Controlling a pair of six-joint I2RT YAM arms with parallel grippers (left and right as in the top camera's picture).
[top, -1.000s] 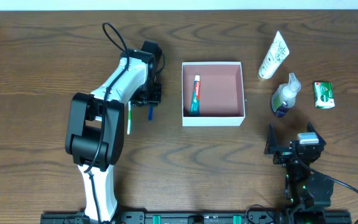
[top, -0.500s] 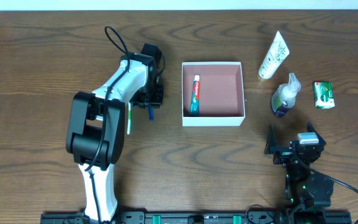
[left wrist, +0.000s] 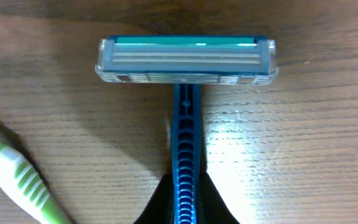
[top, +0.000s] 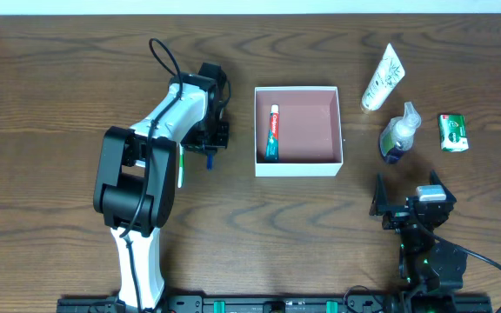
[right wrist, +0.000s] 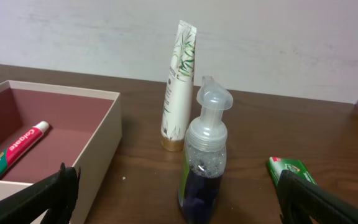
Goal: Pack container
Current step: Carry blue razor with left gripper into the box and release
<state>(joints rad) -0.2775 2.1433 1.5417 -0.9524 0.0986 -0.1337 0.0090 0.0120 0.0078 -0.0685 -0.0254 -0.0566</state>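
The container (top: pixel 337 130) is a square white-walled box with a dusty-pink floor at the table's middle; it also shows in the right wrist view (right wrist: pixel 98 134). A toothpaste tube (top: pixel 273 132) lies inside along its left wall. My left gripper (top: pixel 210 144) is left of the container and shut on the handle of a blue razor (left wrist: pixel 185 143), whose head (left wrist: pixel 186 60) rests on the table. My right gripper (top: pixel 414 198) is open and empty near the front right.
A green-and-white toothbrush (top: pixel 181 165) lies left of the razor. Right of the container stand a white tube (top: pixel 382 78), a foam pump bottle (top: pixel 398 135) and a green packet (top: pixel 453 132).
The left gripper has shifted slightly with the razor; little else differs. The right arm has not moved.
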